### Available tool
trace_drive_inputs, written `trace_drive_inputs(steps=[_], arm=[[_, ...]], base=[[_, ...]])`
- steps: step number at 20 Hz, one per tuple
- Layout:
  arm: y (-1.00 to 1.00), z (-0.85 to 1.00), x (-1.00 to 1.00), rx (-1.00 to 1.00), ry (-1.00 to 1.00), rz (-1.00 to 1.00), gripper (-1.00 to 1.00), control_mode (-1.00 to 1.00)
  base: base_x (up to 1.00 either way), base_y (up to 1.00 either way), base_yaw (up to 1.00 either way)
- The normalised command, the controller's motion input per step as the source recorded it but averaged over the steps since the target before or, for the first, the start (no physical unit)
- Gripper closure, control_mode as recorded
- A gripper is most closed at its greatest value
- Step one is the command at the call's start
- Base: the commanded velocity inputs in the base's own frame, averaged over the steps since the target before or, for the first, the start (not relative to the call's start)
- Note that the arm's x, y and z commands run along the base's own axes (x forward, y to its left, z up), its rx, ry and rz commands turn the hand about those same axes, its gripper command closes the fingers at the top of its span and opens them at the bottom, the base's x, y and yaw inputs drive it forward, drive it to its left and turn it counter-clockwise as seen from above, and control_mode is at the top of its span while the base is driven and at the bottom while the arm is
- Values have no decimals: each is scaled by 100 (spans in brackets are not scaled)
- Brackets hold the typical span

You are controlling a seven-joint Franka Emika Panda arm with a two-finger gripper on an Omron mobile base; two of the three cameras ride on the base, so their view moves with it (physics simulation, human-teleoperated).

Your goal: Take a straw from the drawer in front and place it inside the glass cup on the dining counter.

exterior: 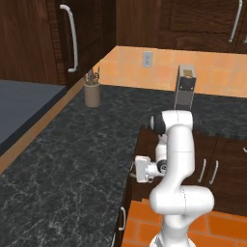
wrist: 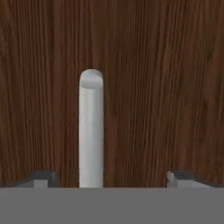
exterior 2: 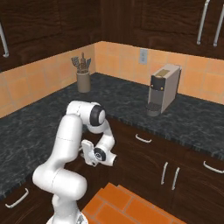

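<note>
The gripper (wrist: 111, 179) faces a dark brown wooden front at close range, its two small grey fingertips (wrist: 41, 178) set wide apart, open with nothing clamped between them. This front is the drawer (wrist: 166, 87), its grain running from the jaws straight ahead in fine streaks of reddish brown and near black. Between the jaws, nearer the fingertip at the left of the hand view, stands the handle (wrist: 91, 127): a smooth silver-grey bar with a rounded end, running from the jaw line away over the wood. It touches neither fingertip (the gap to each side is plain to see).

From the base cameras the gripper (exterior: 134, 170) is low, just under the edge of the black speckled counter (exterior: 67, 159), pointed at the dark cabinetry below it; the arm (exterior 2: 72, 135) folds down in front of that counter. Well beyond the jaws, on the counter, stand a grey coffee machine (exterior 2: 164, 89) and a beige utensil holder (exterior: 92, 93). No writing or brand can be read on either.
</note>
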Motion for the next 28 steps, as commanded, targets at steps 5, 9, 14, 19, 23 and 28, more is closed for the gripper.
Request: trace_drive_inputs(steps=[5, 9, 14, 19, 23, 28], arm=[[34, -7, 32, 0, 0, 0, -100, -100], [35, -15, 11, 0, 0, 0, 100, -100], [-6, 0, -19, 0, 0, -3, 100, -100], [-66, 0, -56, 2, 0, -4, 100, -100], [-100, 2, -70, 2, 0, -4, 100, -100], [-100, 4, -61, 3, 2, -1, 100, -100]], base=[[0, 0, 0], [0, 0, 0], [0, 0, 0], [0, 0, 0], [0, 0, 0], [0, 0, 0]])
